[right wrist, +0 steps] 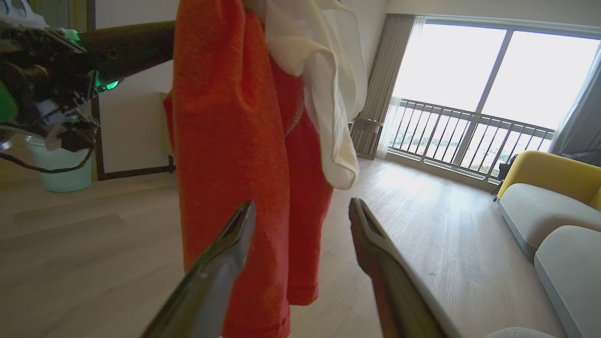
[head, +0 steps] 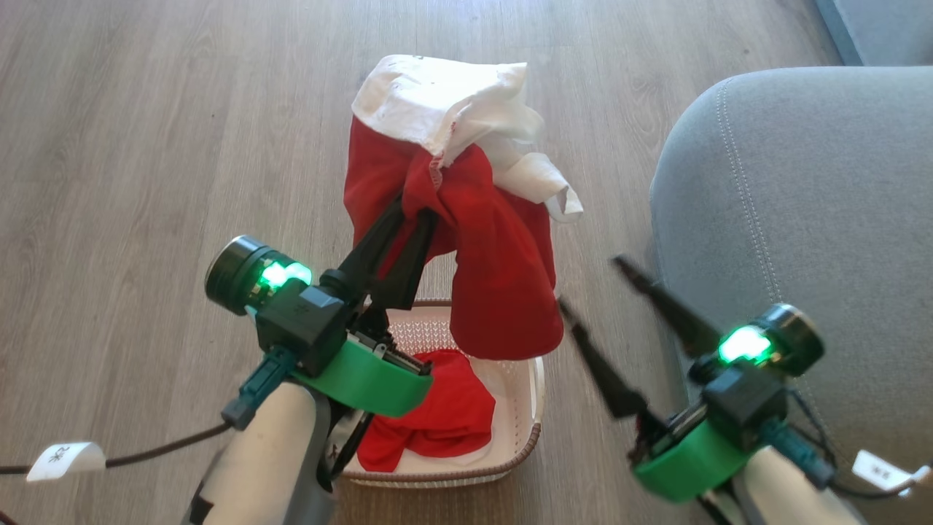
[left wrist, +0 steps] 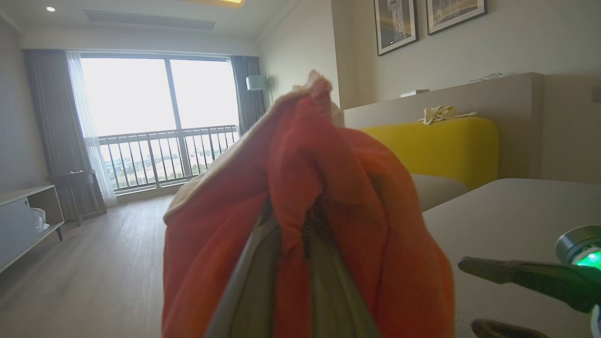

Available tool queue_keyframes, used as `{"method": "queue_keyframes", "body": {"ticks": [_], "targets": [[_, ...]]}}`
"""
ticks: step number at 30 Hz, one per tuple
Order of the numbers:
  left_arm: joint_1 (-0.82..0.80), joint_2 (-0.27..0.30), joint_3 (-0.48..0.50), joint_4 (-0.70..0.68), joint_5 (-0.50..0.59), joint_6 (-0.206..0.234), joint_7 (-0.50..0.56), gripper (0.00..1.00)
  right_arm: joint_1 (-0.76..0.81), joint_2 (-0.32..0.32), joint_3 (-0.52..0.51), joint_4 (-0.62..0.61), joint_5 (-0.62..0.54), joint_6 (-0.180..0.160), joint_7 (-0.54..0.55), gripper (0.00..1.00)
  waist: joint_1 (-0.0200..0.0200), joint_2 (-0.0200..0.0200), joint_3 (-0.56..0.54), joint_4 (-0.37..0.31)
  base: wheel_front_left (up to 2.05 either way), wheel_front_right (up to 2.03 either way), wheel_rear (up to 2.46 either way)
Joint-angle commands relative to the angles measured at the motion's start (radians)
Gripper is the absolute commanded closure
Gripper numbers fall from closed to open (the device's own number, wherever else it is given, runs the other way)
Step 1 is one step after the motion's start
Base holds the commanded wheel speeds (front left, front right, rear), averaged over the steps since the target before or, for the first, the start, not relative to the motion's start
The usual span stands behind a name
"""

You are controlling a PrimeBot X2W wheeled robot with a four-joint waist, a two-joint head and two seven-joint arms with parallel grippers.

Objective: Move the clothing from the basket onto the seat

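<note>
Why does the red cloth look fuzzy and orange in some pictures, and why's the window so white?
Left wrist view: the red garment hangs close to the lens, so it blurs and looks orange; daylight washes out the window. Right wrist view: same window glare. Head view: even light, sharp, true red.

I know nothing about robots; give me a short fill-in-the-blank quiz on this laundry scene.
1. The left jaws are shut on a red garment with ___ cloth parts.
2. A second red garment lies in the ___.
3. The right jaws stand ___, holding nothing.
4. The grey seat is on the robot's ___ side.
Missing words: white; basket; open; right.
</note>
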Motion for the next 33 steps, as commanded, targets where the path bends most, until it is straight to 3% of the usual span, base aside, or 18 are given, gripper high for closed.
{"method": "queue_keyframes", "body": {"ticks": [1, 4, 10, 33], "targets": [[-0.062, 0.000, 0.043, -0.031, 0.007, -0.004, -0.010, 1.00, -0.021, -0.036, 0.064, -0.059, 0.013, 0.000, -0.004, 0.00, 0.0000, 0.0000, 0.000, 0.000, 0.00, 0.00, 0.00], [-0.060, 0.000, 0.044, -0.031, 0.000, -0.004, -0.010, 1.00, -0.022, -0.072, 0.118, -0.085, 0.017, 0.000, -0.004, 0.00, 0.0000, 0.0000, 0.001, -0.001, 0.00, 0.00, 0.00], [-0.065, 0.000, 0.032, -0.037, -0.003, -0.006, -0.010, 1.00, -0.028, -0.074, 0.128, -0.079, 0.020, 0.000, -0.004, 0.00, 0.0000, 0.0000, 0.001, 0.001, 0.00, 0.00, 0.00], [-0.065, 0.000, -0.160, -0.018, -0.006, -0.050, -0.010, 1.00, -0.133, 0.007, 0.141, 0.014, -0.048, 0.000, -0.004, 0.00, 0.0000, 0.0000, -0.002, 0.057, 0.00, 0.00, 0.00]]}}
